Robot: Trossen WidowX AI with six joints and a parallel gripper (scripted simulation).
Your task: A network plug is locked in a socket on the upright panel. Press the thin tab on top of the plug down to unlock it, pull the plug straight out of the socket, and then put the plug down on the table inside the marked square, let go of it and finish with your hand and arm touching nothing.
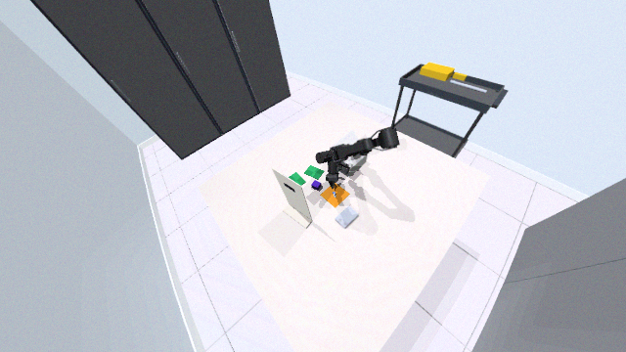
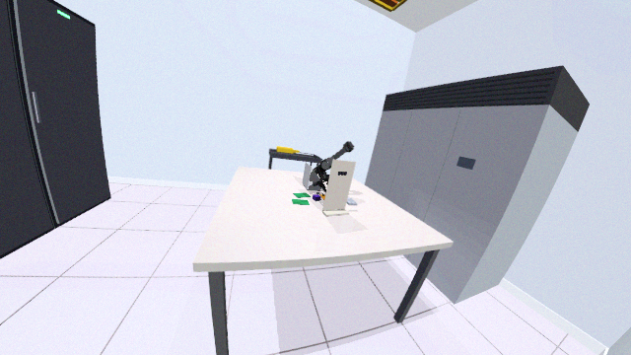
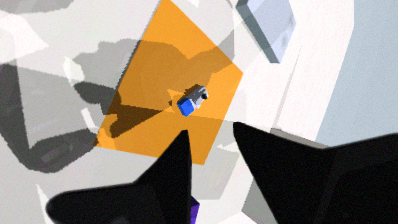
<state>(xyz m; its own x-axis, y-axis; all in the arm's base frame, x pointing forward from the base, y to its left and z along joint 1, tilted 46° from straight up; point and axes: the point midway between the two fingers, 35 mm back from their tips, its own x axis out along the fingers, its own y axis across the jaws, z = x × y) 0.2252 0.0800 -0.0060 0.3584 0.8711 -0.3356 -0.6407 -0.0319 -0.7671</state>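
The network plug (image 3: 192, 100) (image 1: 335, 194), small with a blue end and a grey body, lies on the table inside the orange marked square (image 3: 150, 75) (image 1: 342, 198). My gripper (image 3: 210, 129) (image 1: 334, 185) hangs a little above the square. Its dark fingers are apart with nothing between them, and the plug lies clear of both fingertips. The upright white panel (image 1: 293, 196) (image 2: 340, 184) stands to the left of the square, and its dark socket slot (image 1: 289, 186) (image 2: 346, 174) looks empty. In the exterior view the panel hides the plug.
Two green cards (image 1: 296, 178) (image 1: 314, 171) and a purple block (image 1: 316, 185) lie behind the square. A pale flat block (image 1: 346, 216) (image 3: 270, 20) lies in front of it. A dark cart (image 1: 452, 88) stands beyond the table, with cabinets around the room.
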